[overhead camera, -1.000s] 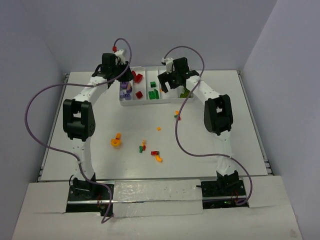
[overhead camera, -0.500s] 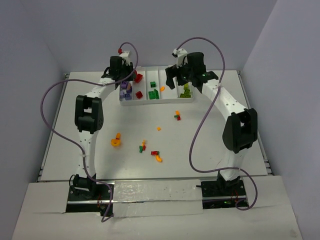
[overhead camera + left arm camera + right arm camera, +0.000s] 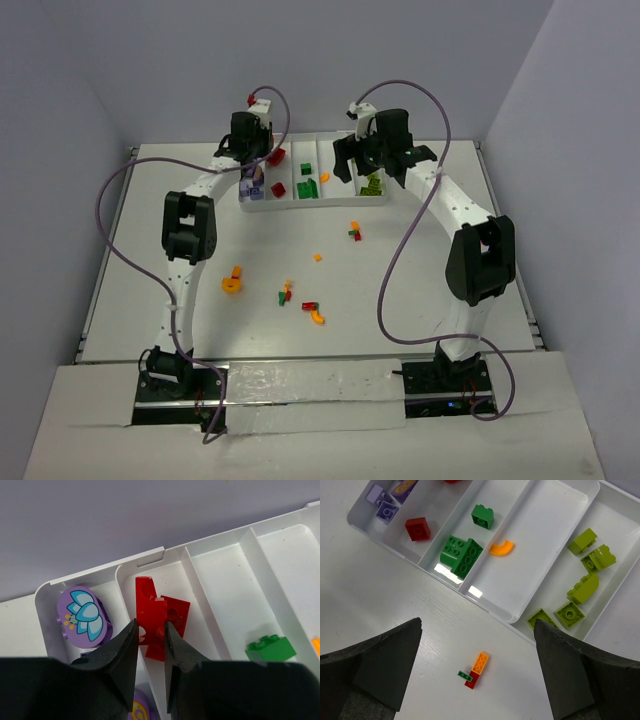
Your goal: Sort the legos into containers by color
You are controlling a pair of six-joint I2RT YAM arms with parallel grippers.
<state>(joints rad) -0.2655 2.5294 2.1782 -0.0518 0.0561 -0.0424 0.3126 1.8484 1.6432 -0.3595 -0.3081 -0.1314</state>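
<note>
Left gripper [image 3: 150, 626]: narrow, its jaws pinching a red lego [image 3: 150, 607] above the tray [image 3: 150, 556], over the second compartment from the tray's left end, beside another red piece [image 3: 175, 622].
Right gripper [image 3: 477, 630]: spread wide and holding nothing, high above the tray's near rim.
What changed: we see the left gripper has come down lower over the tray. The right gripper has lifted, and its elbow has swung toward the table's [image 3: 450, 300] right edge.
Meaning: we judge the red piece is ready to drop among its own colour, and the right arm is free for another pick.
Left arm: stretched far forward, wrist tipped down.
Right arm: arched high, forearm reaching inward.
Loose legos [image 3: 232, 282]: scattered across the table's middle.
</note>
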